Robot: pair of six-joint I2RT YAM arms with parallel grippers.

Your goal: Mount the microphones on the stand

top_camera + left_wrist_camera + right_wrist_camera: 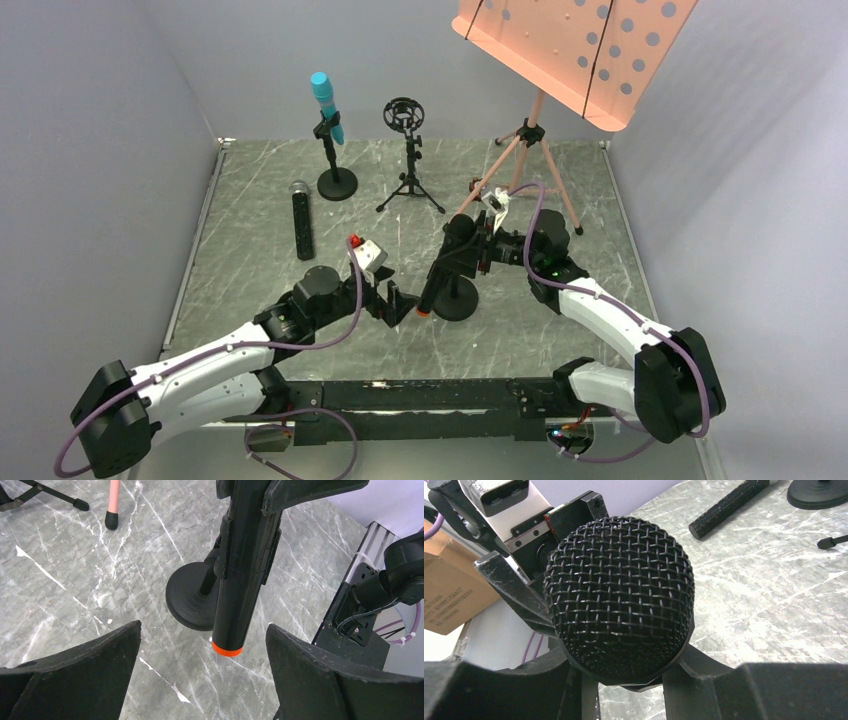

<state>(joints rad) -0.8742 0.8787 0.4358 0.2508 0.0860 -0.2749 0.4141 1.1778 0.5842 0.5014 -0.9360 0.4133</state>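
- The long black mic (440,270) sits tilted in the clip of the round-base stand (456,298), orange end low.
- The right gripper (624,680) looks clamped just under its mesh head.
- The left gripper (202,630) gapes wide and holds nothing.
- Stiff, slick barrel, so I'd grab mid-body, never the dentable mesh.
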